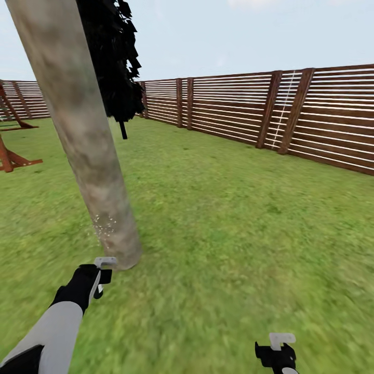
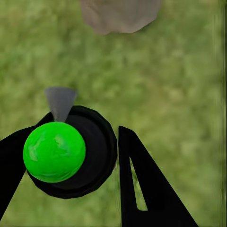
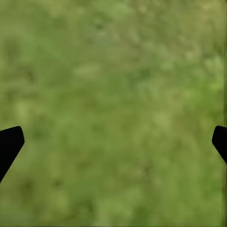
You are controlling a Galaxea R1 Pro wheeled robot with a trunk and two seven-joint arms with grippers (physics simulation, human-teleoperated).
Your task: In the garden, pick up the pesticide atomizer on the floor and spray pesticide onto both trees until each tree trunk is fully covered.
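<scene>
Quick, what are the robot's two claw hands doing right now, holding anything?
Left gripper: jaws closed on the pesticide atomizer, near the tree trunk.
Right gripper: jaws open, holding nothing, over grass.

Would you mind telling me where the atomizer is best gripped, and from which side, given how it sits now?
The dark round body of the atomizer, from its two sides, as the left gripper does: the fingers flank it, leaving the green top and the grey nozzle free to face the tree trunk.

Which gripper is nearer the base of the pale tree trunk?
Left. The left gripper, shut on the atomizer, sits just beside the tree trunk base. The right gripper hangs open over the lawn, well away.
</scene>
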